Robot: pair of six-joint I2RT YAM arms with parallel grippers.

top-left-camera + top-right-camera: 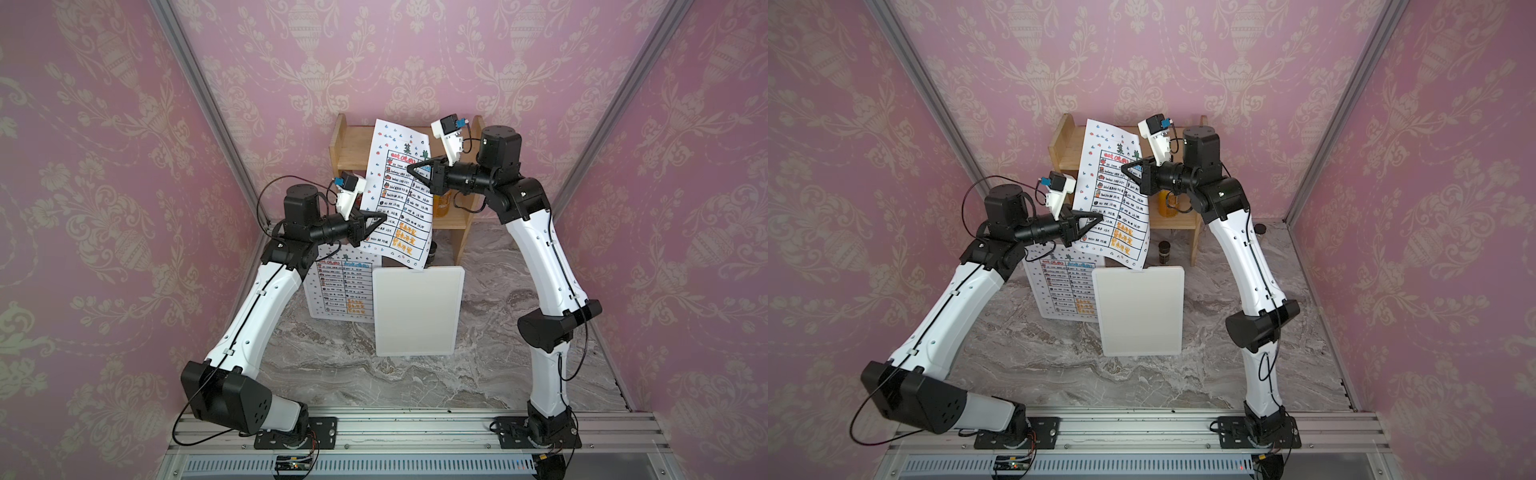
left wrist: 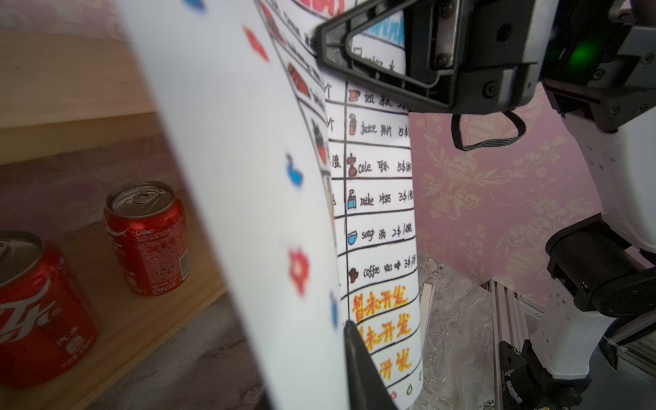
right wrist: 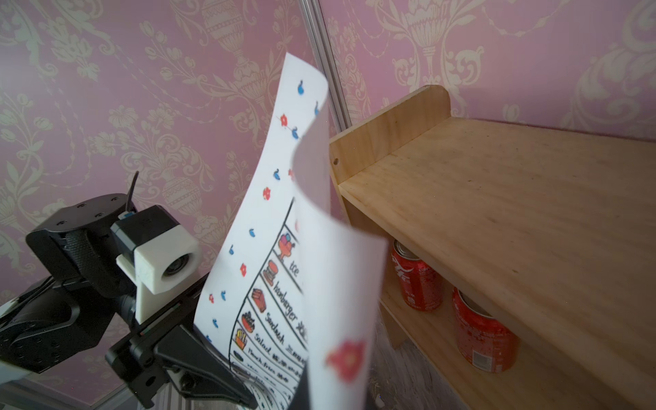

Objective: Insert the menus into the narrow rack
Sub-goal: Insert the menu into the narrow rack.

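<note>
Farthest left, the left jaws are clamped on the left edge of the held menu (image 1: 398, 195), low on the sheet. Beneath that arm the flat menu (image 1: 340, 286) lies on the desk (image 1: 498, 365), its right edge meeting the white board (image 1: 417, 311); whether it goes under the board I cannot tell. The held menu stands nearly upright and bowed. Its top edge rises above the top shelf of the rack (image 1: 353, 143), and its bottom corner hangs over the board's far edge. Two cans (image 2: 147, 238) sit on the rack's lower shelf behind the sheet. The right jaws are shut on the menu's right edge, higher up. An orange jar (image 1: 1168, 203) stands on the lower shelf behind them, and a dark jar (image 1: 1164, 252) on the desk by the rack's right leg. Open desk runs from the board to the right arm (image 1: 548, 266).
</note>
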